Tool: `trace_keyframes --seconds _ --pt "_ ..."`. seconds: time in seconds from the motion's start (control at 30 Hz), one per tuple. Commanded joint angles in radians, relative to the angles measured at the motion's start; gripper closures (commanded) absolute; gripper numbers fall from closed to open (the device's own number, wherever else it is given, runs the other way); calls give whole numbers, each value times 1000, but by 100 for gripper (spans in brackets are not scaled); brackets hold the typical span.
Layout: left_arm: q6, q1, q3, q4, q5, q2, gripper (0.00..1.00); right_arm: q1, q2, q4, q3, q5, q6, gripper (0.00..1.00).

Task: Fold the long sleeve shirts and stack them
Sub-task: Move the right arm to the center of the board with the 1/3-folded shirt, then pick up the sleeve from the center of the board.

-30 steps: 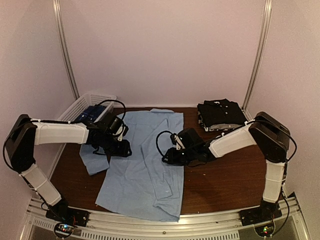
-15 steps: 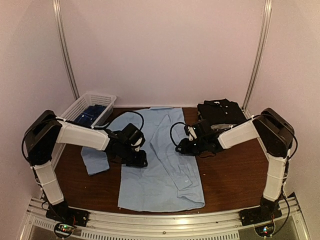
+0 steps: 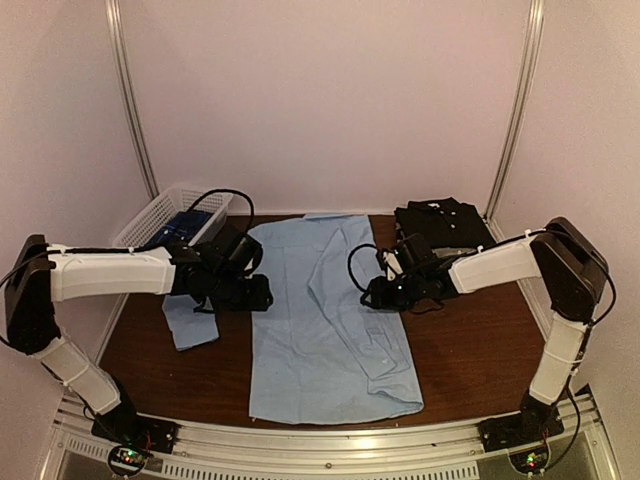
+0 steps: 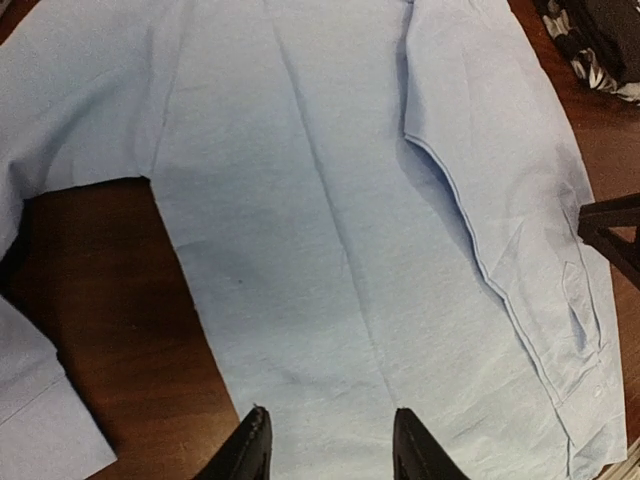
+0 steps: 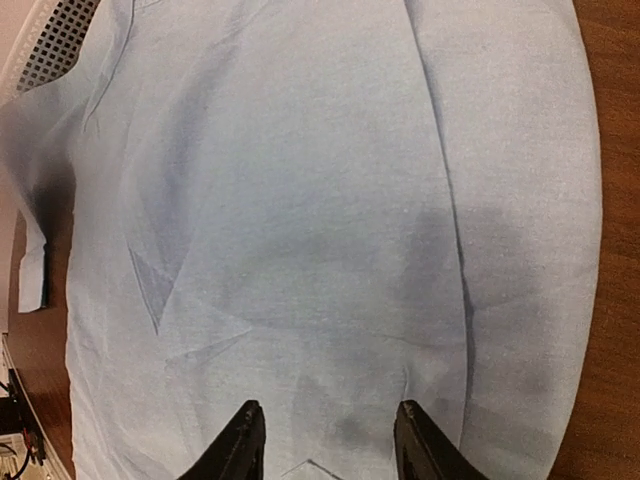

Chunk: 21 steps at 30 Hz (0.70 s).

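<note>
So the light blue shirt [image 3: 325, 320] is spread flat on the counter [image 3: 470, 340], right between the left fingers [image 3: 262, 293] and the right fingers [image 3: 370, 297], with its hem well back from both toward the arm bases. Both sets of fingers are seen parted with nothing pinched in them, held low over the cloth at either edge of the body panel. On the right fingers' side the edge looks already turned in, with a sleeve laid down along the body. On the outer side of the left fingers the other sleeve [image 3: 188, 320] is sprawled out over the wood. Beyond the right fingers a folded black shirt [image 3: 440, 222] is parked on top of a patterned one [image 4: 600, 70], and beyond the left fingers a white mesh basket [image 3: 165, 212] is tucked in the corner with something dark blue in it. Handling-wise, the shirt should be treated as light, thin and totally floppy, with no stiffness to be counted on apart from maybe the collar, cuffs and placket. It can be expected to sag and drag if lifted at one point, and the smooth wood probably lets it slide. A pinch is best taken at a doubled-up bit, like the shoulder seam or the cuff of that loose sleeve, with all layers caught so the fold underneath isn't peeled open. Breakage isn't the worry; wrinkles and a crooked fold are.
</note>
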Motion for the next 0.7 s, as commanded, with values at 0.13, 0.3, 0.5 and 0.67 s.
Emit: trace_keyframes --seconds 0.13,0.3,0.5,0.67 --pt "-126 18 -129 -190 -210 -178 53 33 -172 -67 29 53 -23 49" --pt "-186 47 -230 -222 -245 -266 48 39 -263 -71 31 64 -23 43" --pt "-148 98 -284 -174 -230 -263 41 44 -338 -73 18 68 -15 40" --pt "-82 142 -272 -126 -212 -189 39 48 -367 -66 -6 65 -2 40"
